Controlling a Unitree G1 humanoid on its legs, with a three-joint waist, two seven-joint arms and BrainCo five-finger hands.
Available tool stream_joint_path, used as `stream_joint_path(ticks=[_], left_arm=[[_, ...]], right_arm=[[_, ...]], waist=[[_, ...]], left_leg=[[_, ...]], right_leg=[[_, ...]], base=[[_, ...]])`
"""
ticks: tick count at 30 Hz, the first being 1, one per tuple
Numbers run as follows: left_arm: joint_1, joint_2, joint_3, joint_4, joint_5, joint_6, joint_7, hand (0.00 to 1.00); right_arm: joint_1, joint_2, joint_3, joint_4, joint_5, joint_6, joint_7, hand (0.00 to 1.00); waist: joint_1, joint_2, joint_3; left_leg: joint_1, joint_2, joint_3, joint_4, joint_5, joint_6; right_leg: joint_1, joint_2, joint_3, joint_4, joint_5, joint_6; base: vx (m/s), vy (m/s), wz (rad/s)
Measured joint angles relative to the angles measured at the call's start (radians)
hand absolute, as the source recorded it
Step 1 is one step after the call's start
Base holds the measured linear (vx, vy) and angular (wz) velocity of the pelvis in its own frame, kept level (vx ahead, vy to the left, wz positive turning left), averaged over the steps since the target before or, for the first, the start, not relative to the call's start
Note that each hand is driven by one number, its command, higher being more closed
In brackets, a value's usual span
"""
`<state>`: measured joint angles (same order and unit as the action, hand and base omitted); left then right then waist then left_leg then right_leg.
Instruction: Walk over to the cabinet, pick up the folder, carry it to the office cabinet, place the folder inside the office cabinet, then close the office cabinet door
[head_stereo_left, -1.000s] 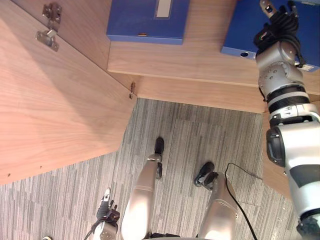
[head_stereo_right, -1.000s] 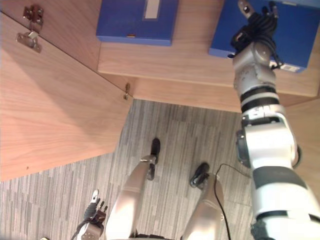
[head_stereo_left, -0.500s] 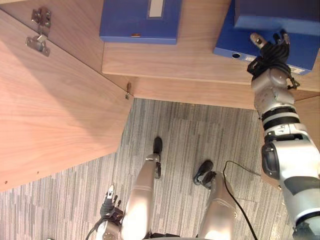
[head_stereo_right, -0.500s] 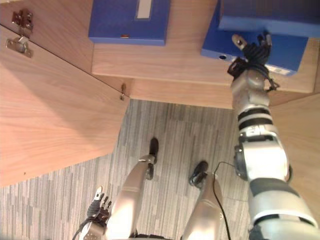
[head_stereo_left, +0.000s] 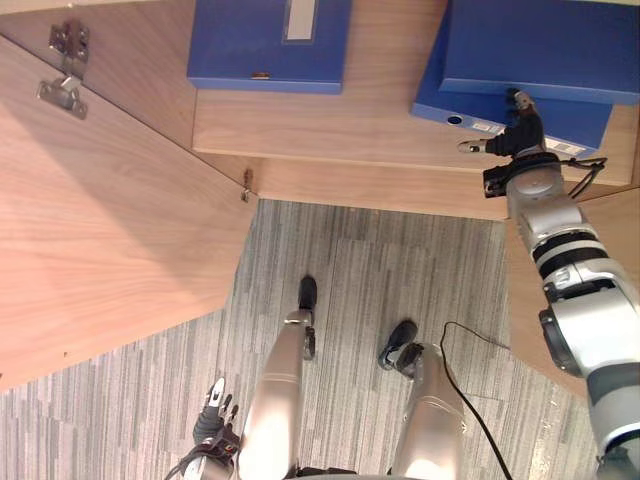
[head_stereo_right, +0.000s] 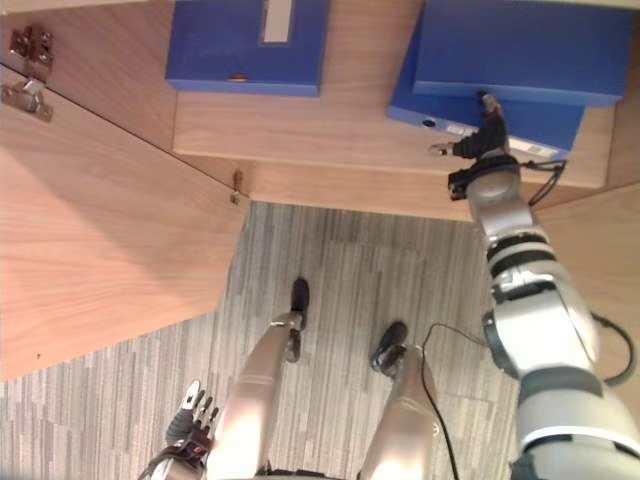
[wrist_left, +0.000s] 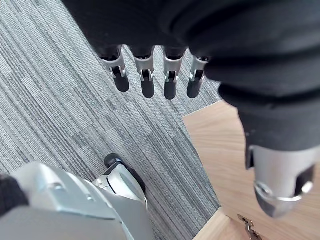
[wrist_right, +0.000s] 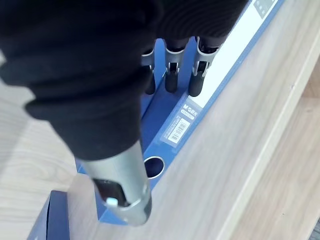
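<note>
Right hand (head_stereo_left: 520, 138) at 2 o'clock, against the lower folder (head_stereo_left: 578, 124) of two stacked on the cabinet shelf (head_stereo_left: 380, 130). Its wrist view shows straight fingers (wrist_right: 171, 75) touching the spine, gripping nothing. Left hand (head_stereo_left: 214, 428) at 7 o'clock, fingers straight, empty.

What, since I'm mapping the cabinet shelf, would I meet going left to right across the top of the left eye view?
door hinge → lone blue folder → stacked blue folders

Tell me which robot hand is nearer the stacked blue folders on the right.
Right. The right robot hand is at the spine of the lower folder, its fingers straight against it. The left robot hand hangs open low over the carpet, far from the stack.
</note>
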<state>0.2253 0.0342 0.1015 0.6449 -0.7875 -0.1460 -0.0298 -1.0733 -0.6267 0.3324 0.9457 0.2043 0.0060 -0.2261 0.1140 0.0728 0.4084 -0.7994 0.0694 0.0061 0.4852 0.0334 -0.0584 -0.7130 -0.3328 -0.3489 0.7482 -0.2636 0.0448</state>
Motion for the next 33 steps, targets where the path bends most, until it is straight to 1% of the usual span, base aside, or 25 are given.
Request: stream_joint_path(ticks=[2, 3, 4, 6, 7, 8, 9, 10, 11, 12, 13, 14, 15, 16, 19, 22, 26, 28, 29, 30, 32, 33], left_arm=[[0.0, 0.01, 0.001, 0.019, 0.0, 0.001, 0.0, 0.0], [0.0, 0.011, 0.003, 0.023, 0.0, 0.001, 0.0, 0.0], [0.0, 0.011, 0.017, 0.041, 0.0, 0.003, 0.0, 0.0], [0.0, 0.009, 0.033, 0.055, 0.0, 0.004, 0.0, 0.0], [-0.001, 0.006, 0.045, 0.062, 0.001, 0.008, 0.0, 0.0], [-0.001, 0.006, 0.05, 0.066, 0.001, 0.01, 0.0, 0.0], [-0.007, 0.003, 0.06, 0.076, 0.004, 0.013, 0.002, 0.0], [-0.008, -0.002, 0.07, 0.078, 0.007, 0.014, 0.003, 0.0], [-0.008, -0.009, 0.085, 0.08, 0.02, 0.013, 0.006, 0.0], [-0.008, -0.012, 0.097, 0.082, 0.045, 0.012, 0.009, 0.0], [-0.008, -0.013, 0.101, 0.081, 0.053, 0.011, 0.012, 0.0], [-0.008, -0.014, 0.108, 0.081, 0.073, 0.01, 0.015, 0.0], [-0.008, -0.015, 0.111, 0.081, 0.081, 0.008, 0.015, 0.0], [-0.008, -0.014, 0.118, 0.081, 0.093, 0.005, 0.016, 0.0], [-0.008, -0.013, 0.125, 0.076, 0.119, -0.002, 0.019, 0.0], [-0.008, -0.014, 0.125, 0.071, 0.122, -0.008, 0.022, 0.0], [-0.008, -0.016, 0.125, 0.067, 0.121, -0.017, 0.022, 0.0], [-0.008, -0.017, 0.125, 0.066, 0.12, -0.02, 0.022, 0.0], [-0.008, -0.017, 0.125, 0.062, 0.12, -0.02, 0.022, 0.0], [-0.008, -0.017, 0.124, 0.062, 0.12, -0.021, 0.022, 0.0], [-0.008, -0.017, 0.122, 0.061, 0.119, -0.024, 0.021, 0.0], [-0.008, -0.017, 0.122, 0.061, 0.119, -0.024, 0.02, 0.0]], right_arm=[[0.039, 0.045, -0.036, -0.061, -0.035, 0.007, 0.006, 0.0], [0.048, 0.052, -0.036, -0.078, -0.038, 0.01, 0.008, 0.0], [0.072, 0.075, -0.042, -0.13, -0.069, 0.021, 0.02, 0.0], [0.115, 0.112, -0.084, -0.229, -0.105, 0.045, 0.028, 0.0], [0.171, 0.152, -0.138, -0.36, -0.165, 0.059, 0.024, 0.0], [0.203, 0.172, -0.163, -0.431, -0.198, 0.066, 0.021, 0.0], [0.269, 0.214, -0.208, -0.572, -0.315, 0.088, -0.011, 0.0], [0.318, 0.251, -0.247, -0.671, -0.392, 0.095, -0.035, 0.0], [0.381, 0.299, -0.291, -0.777, -0.514, 0.115, -0.078, 0.0], [0.439, 0.345, -0.334, -0.856, -0.61, 0.132, -0.112, 0.0], [0.467, 0.364, -0.352, -0.888, -0.653, 0.139, -0.128, 0.0], [0.521, 0.394, -0.383, -0.936, -0.724, 0.153, -0.159, 0.0], [0.545, 0.405, -0.395, -0.949, -0.755, 0.159, -0.173, 0.0], [0.599, 0.426, -0.423, -0.965, -0.813, 0.167, -0.199, 0.0], [0.66, 0.454, -0.465, -0.967, -0.855, 0.178, -0.24, 0.0], [0.674, 0.454, -0.477, -0.967, -0.855, 0.188, -0.258, 0.0], [0.674, 0.453, -0.488, -0.967, -0.853, 0.186, -0.281, 0.0], [0.677, 0.452, -0.482, -0.967, -0.853, 0.173, -0.285, 0.0], [0.676, 0.432, -0.452, -0.951, -0.854, 0.15, -0.283, 0.0], [0.676, 0.427, -0.446, -0.947, -0.854, 0.147, -0.281, 0.0], [0.667, 0.391, -0.405, -0.882, -0.855, 0.116, -0.257, 0.0], [0.659, 0.384, -0.398, -0.86, -0.855, 0.112, -0.252, 0.0]], waist=[[-0.008, -0.012, -0.001], [-0.01, -0.016, 0.001], [-0.013, -0.022, 0.002], [-0.013, -0.023, 0.002], [-0.014, -0.026, 0.004], [-0.015, -0.028, 0.004], [-0.019, -0.029, 0.005], [-0.018, -0.03, 0.006], [-0.018, -0.032, 0.007], [-0.019, -0.035, 0.008], [-0.019, -0.036, 0.008], [-0.02, -0.038, 0.009], [-0.021, -0.04, 0.01], [-0.022, -0.044, 0.01], [-0.03, -0.049, 0.013], [-0.033, -0.049, 0.013], [-0.029, -0.049, 0.013], [-0.028, -0.048, 0.014], [-0.028, -0.047, 0.019], [-0.028, -0.046, 0.019], [-0.027, -0.044, 0.02], [-0.025, -0.044, 0.02]], left_leg=[[0.004, 0.004, 0.008, -0.005, 0.0, 0.0], [0.008, 0.005, 0.011, -0.006, 0.0, 0.0], [0.016, 0.007, 0.02, -0.01, 0.0, 0.001], [0.017, 0.018, 0.027, -0.011, -0.001, 0.002], [0.018, 0.023, 0.03, -0.016, -0.001, 0.002], [0.018, 0.024, 0.03, -0.016, -0.001, 0.002], [0.02, 0.024, 0.031, -0.019, -0.001, 0.002], [0.023, 0.023, 0.031, -0.023, -0.001, 0.002], [0.029, 0.021, 0.033, -0.028, -0.001, 0.002], [0.037, 0.017, 0.033, -0.031, -0.002, 0.003], [0.039, 0.016, 0.033, -0.03, -0.004, 0.005], [0.045, 0.015, 0.035, -0.03, -0.008, 0.008], [0.047, 0.014, 0.035, -0.03, -0.009, 0.009], [0.05, 0.013, 0.037, -0.029, -0.012, 0.008], [0.049, 0.013, 0.038, -0.028, -0.014, 0.007], [0.049, 0.015, 0.041, -0.024, -0.016, 0.007], [0.048, 0.017, 0.045, -0.009, -0.027, 0.005], [0.048, 0.019, 0.05, 0.005, -0.04, 0.008], [0.047, 0.021, 0.055, 0.017, -0.049, 0.008], [0.046, 0.021, 0.055, 0.019, -0.05, 0.008], [0.032, 0.022, 0.053, 0.037, -0.061, 0.013], [0.028, 0.023, 0.051, 0.042, -0.063, 0.012]], right_leg=[[0.0, 0.003, 0.004, -0.008, 0.006, 0.001], [0.0, 0.004, 0.007, -0.008, 0.007, 0.002], [0.0, 0.006, 0.017, -0.011, 0.009, 0.002], [0.0, 0.017, 0.022, -0.022, 0.017, 0.0], [0.0, 0.024, 0.022, -0.032, 0.022, 0.0], [0.0, 0.025, 0.022, -0.033, 0.022, 0.0], [0.001, 0.025, 0.022, -0.036, 0.023, 0.001], [0.004, 0.025, 0.022, -0.04, 0.024, 0.002], [0.01, 0.024, 0.022, -0.046, 0.026, 0.004], [0.018, 0.02, 0.022, -0.049, 0.026, 0.004], [0.022, 0.02, 0.022, -0.05, 0.026, 0.005], [0.029, 0.019, 0.022, -0.055, 0.027, 0.006], [0.033, 0.019, 0.022, -0.056, 0.027, 0.007], [0.035, 0.019, 0.023, -0.059, 0.027, 0.007], [0.034, 0.019, 0.024, -0.059, 0.027, 0.007], [0.031, 0.02, 0.029, -0.057, 0.027, 0.007], [0.031, 0.022, 0.036, -0.056, 0.027, 0.007], [0.031, 0.023, 0.043, -0.054, 0.027, 0.008], [0.031, 0.024, 0.05, -0.053, 0.026, 0.008], [0.031, 0.024, 0.051, -0.053, 0.026, 0.008], [0.026, 0.027, 0.05, -0.053, 0.026, 0.01], [0.023, 0.027, 0.05, -0.053, 0.026, 0.01]], base=[[0.0, 0.008, -0.12], [-0.01, -0.008, -0.15], [-0.01, -0.014, -0.18], [0.0, -0.014, -0.2], [0.02, -0.01, -0.13], [0.03, -0.012, -0.07], [0.04, -0.008, 0.0], [0.06, 0.003, 0.01], [0.06, 0.014, 0.03], [0.05, 0.014, 0.03], [0.04, 0.015, 0.01], [0.0, 0.0, 0.0], [0.0, 0.0, 0.0], [0.0, 0.0, 0.0], [0.0, 0.0, 0.0], [0.01, -0.018, -0.03], [0.01, -0.01, -0.05], [0.02, 0.001, -0.13], [0.01, 0.006, -0.1], [0.02, 0.009, -0.09], [0.0, 0.0, 0.0], [0.0, 0.0, 0.0]])
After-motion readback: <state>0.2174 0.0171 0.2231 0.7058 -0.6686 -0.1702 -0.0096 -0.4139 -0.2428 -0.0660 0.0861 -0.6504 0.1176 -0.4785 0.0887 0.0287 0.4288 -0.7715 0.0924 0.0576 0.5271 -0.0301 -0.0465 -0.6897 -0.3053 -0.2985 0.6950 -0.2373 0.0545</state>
